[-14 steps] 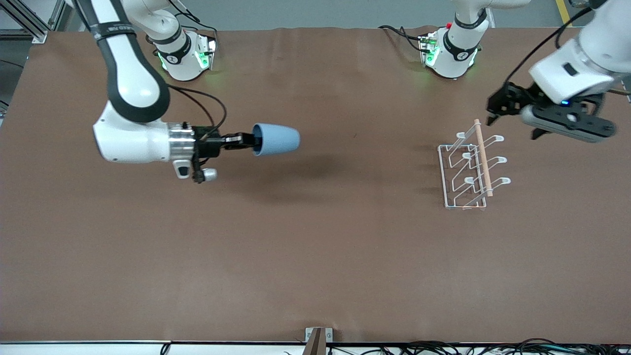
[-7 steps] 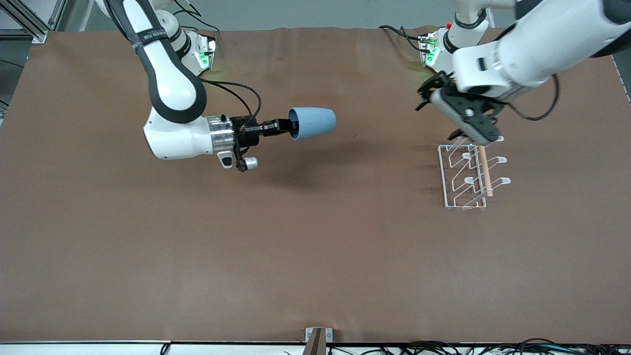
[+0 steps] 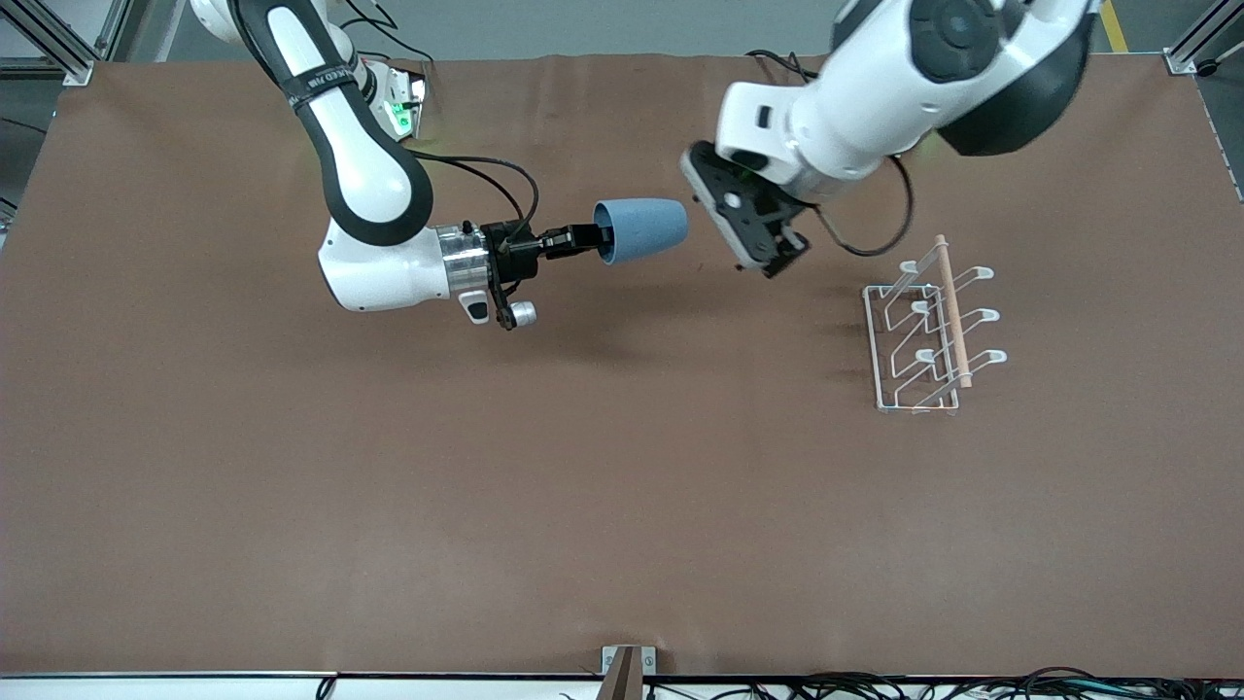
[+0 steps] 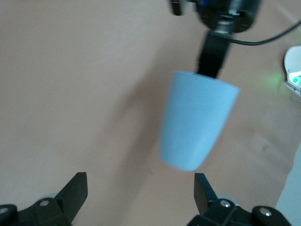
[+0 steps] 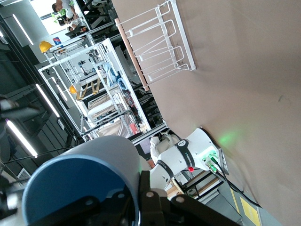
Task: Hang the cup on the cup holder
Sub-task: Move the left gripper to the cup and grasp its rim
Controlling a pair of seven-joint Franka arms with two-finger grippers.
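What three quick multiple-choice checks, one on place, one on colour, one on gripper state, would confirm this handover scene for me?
1. Where is the cup?
A. on a prong of the cup holder
B. in the air, on the right gripper
C. lying on the table

2. The cup's colour?
A. light blue
B. red
C. green

3. The left gripper?
A. shut on the cup
B. shut, empty
C. open, facing the cup

Answers: 1 B, the right gripper pinches its rim; the cup holder is bare. 2 A, seen in every view. 3 C, its fingers stand apart.
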